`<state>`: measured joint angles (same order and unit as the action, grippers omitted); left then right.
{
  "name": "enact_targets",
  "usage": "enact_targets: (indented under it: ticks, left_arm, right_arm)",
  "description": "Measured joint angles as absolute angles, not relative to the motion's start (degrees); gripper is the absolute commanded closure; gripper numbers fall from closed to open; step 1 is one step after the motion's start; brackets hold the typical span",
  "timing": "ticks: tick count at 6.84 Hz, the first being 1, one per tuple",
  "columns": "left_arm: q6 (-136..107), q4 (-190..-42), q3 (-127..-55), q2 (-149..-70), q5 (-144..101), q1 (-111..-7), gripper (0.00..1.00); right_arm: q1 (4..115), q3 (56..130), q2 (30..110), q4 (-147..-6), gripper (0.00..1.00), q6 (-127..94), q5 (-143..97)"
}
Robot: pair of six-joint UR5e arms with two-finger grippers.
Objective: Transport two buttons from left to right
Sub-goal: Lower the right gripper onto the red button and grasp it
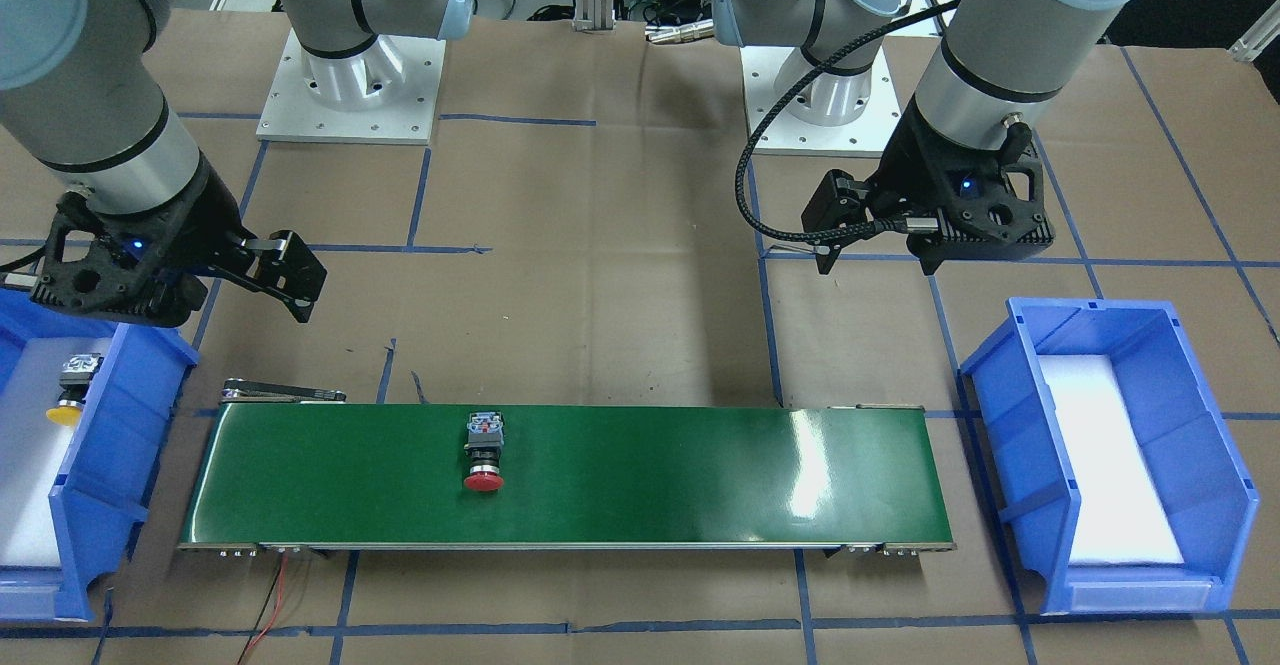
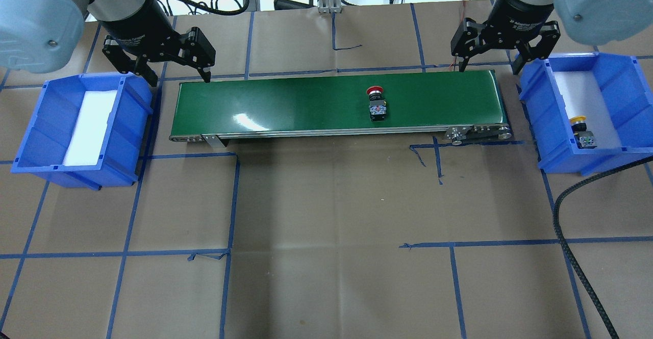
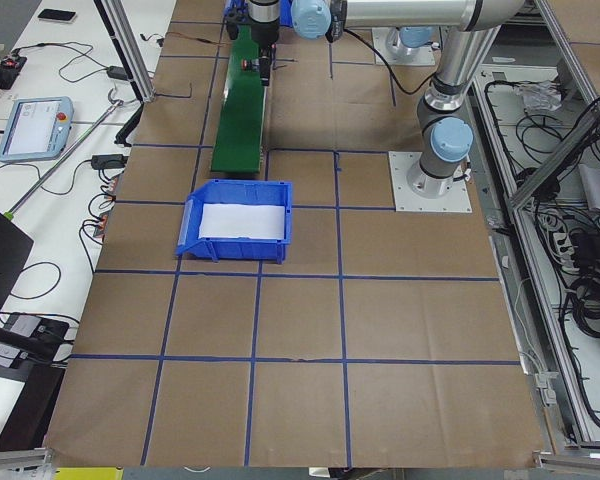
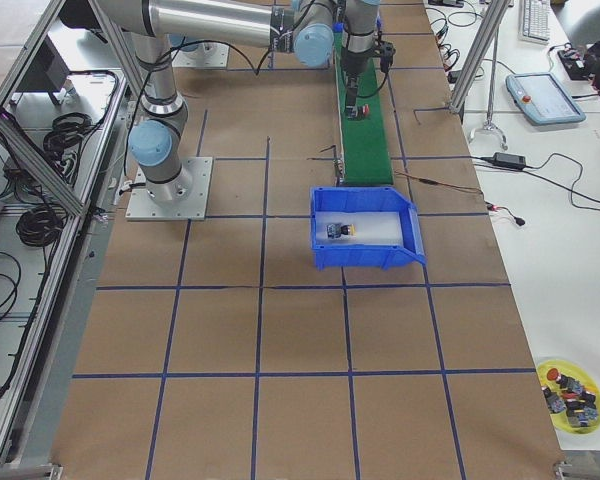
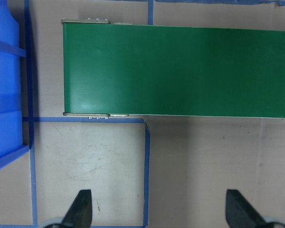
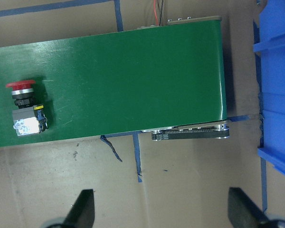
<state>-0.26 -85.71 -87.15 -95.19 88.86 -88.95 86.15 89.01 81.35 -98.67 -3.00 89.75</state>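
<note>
Front on, the red button (image 1: 484,457) lies sideways on the green belt (image 1: 700,475), clear of both long edges, and the yellow button (image 1: 68,392) sits in my right-side blue bin (image 1: 125,415). From overhead, my right gripper (image 2: 488,70), lettered "Adaptive Gripper", hangs spread wide at the belt's right end, my left gripper (image 2: 179,80) equally wide at its left end.

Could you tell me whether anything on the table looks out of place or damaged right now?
Nothing serious. The red button lies on its side on the green conveyor belt, and the yellow button lies tipped in the right blue bin. Some blue tape beside the belt is torn and peeling.
</note>
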Motion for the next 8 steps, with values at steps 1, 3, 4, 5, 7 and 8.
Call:
enact_targets:
  ticks: [1, 3, 4, 5, 7, 8]
  left_arm:
    - [-0.3, -85.8, -87.2, -95.2, 88.9, -88.9, 0.0]
    - [-0.3, -85.8, -87.2, -95.2, 88.9, -88.9, 0.0]
    - [-0.3, -85.8, -87.2, -95.2, 88.9, -88.9, 0.0]
    - [-0.3, -85.8, -87.2, -95.2, 88.9, -88.9, 0.0]
    - [-0.3, -85.8, -87.2, -95.2, 88.9, -88.9, 0.0]
    - [-0.3, -85.7, -87.1, -95.2, 88.9, -88.9, 0.0]
  right_arm:
    - [86.3, 90.4, 81.4, -100.8, 0.01, -3.1, 89.5]
    - [87.0, 91.2, 80.2, -103.0, 0.01, -2.9, 88.7]
    - [87.3, 91.3, 78.4, -104.7, 0.01, -2.3, 87.3]
    - [87.8, 91.1, 76.0, -107.9, 0.01, -0.9, 85.8]
    - [89.9, 90.6, 71.4, -113.5, 0.01, 2.4, 84.5]
    - [90.3, 90.4, 70.2, -114.5, 0.01, 2.9, 84.4]
